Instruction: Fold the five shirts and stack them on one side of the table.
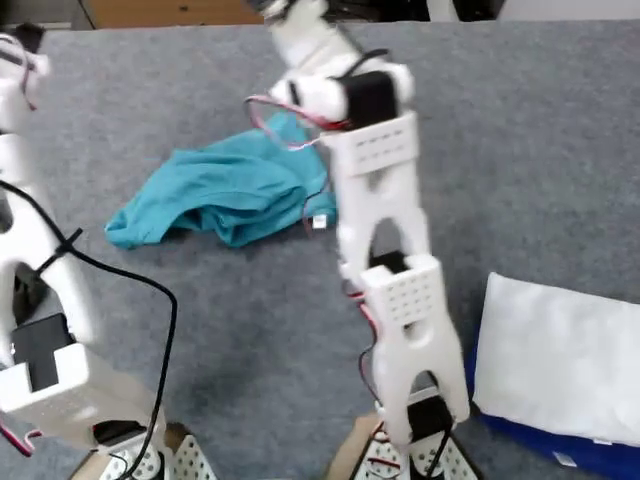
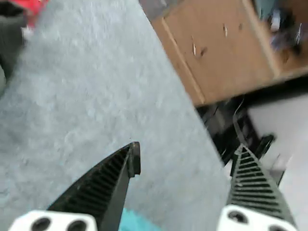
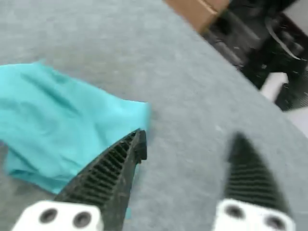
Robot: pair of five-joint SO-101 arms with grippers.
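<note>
Probably the crumpled shirt is going to handle limp and light; left gripper and right gripper are holding fingers apart; pinching an edge is looking wisest.

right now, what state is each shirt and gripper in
teal shirt: crumpled, unfolded, on the table
white shirt: folded flat, on top of the blue shirt
blue shirt: under the white one, mostly covered
left gripper: open, holding nothing
right gripper: open, holding nothing, near the teal shirt
</note>
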